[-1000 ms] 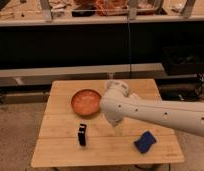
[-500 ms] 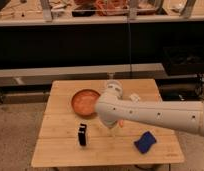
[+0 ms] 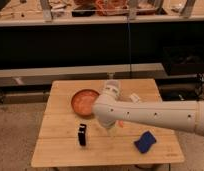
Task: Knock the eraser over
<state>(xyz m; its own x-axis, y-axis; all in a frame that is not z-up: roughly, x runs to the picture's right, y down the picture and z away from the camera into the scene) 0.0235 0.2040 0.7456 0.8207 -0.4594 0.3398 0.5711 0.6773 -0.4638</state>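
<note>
nearby, upright eraser (image 3: 82,135) on table (image 3: 60,150), hand (image 3: 112,131) beside it, apart

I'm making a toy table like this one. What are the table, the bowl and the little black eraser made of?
The table looks like pale wood, matte, with plank lines. The bowl is orange-brown, maybe clay or plastic; hard to tell. The eraser is dark and dull, probably rubber. The gripper hangs over the table beside the eraser.
</note>
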